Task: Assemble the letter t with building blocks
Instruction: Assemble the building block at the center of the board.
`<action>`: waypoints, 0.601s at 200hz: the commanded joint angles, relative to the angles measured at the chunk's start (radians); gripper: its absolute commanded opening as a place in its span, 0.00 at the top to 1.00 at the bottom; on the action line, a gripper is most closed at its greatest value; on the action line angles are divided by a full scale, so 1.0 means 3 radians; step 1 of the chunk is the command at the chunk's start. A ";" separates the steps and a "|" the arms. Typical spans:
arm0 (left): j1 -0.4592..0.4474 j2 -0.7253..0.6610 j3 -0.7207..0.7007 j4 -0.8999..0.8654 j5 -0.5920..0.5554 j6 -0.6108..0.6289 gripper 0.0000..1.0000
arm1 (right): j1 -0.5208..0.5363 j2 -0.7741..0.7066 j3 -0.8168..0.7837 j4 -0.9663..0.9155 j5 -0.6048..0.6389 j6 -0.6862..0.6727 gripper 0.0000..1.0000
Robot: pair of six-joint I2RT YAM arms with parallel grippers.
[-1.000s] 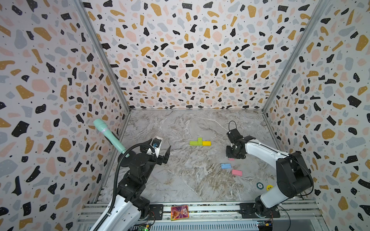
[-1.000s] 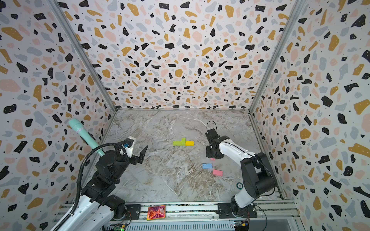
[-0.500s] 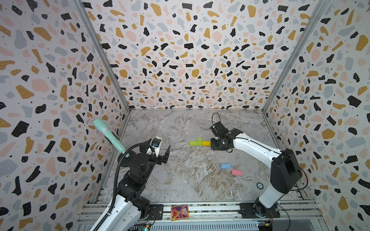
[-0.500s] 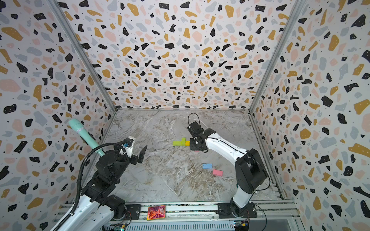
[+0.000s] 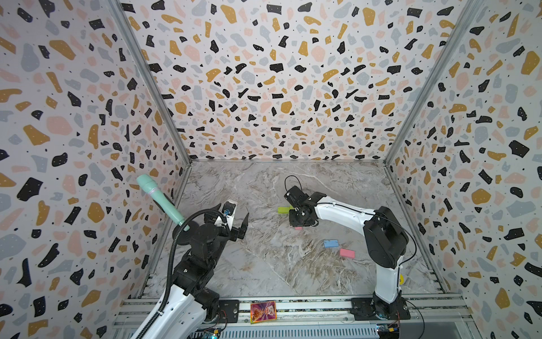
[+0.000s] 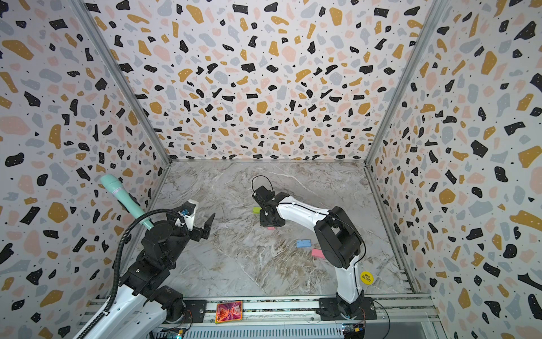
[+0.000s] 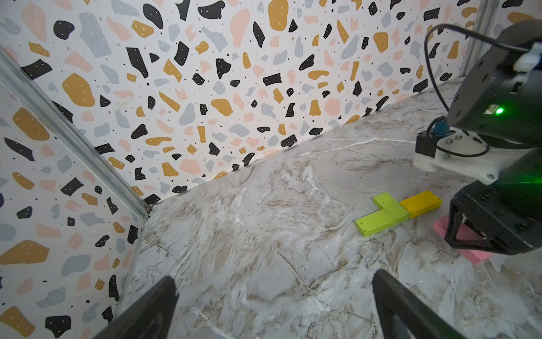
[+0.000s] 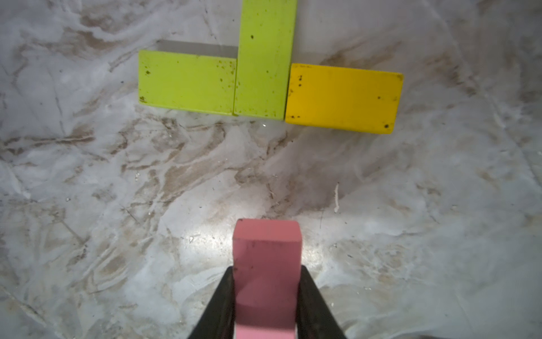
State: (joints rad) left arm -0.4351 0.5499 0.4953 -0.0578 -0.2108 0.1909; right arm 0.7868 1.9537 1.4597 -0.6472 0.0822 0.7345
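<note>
Right gripper (image 8: 267,271) clamped on pink brick (image 8: 267,240) — left gripper (image 7: 273,280) spread wide.
Green bricks (image 8: 264,58) and yellow brick (image 8: 343,98) touch, apart from the pink one.

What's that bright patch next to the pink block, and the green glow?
Right wrist view: glare off the glossy floor beside the pink block; left wrist view: a green light on the right arm tints its casing.

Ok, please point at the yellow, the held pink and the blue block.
yellow block (image 8: 343,98), right wrist view, middle of top face.
held pink block (image 8: 267,264), right wrist view, broad face.
blue block (image 5: 330,243), in a top view, middle of top face.
</note>
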 commanded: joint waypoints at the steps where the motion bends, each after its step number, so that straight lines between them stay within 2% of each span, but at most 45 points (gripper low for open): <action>1: -0.0016 -0.0008 0.0026 0.0130 -0.0020 0.0013 0.01 | 0.0000 0.0061 0.0151 -0.0011 -0.0032 0.0062 1.00; 27: -0.0013 -0.0008 0.0031 0.0136 -0.0023 0.0019 0.01 | 0.0006 0.0205 0.0298 -0.0040 -0.0049 0.0046 0.97; 44: -0.0013 -0.0018 0.0031 0.0124 -0.0022 0.0022 0.01 | 0.0006 0.0288 0.0362 -0.0098 -0.0017 0.0049 0.89; 120: -0.0017 -0.0047 0.0026 0.0103 -0.0041 0.0024 0.01 | -0.0024 0.0626 0.0690 -0.0366 0.0015 0.0054 0.91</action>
State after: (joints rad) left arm -0.4351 0.5449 0.4953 -0.0582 -0.2115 0.1909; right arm 0.7845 2.1277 1.6104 -0.6899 0.0746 0.7399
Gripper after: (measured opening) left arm 0.995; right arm 0.314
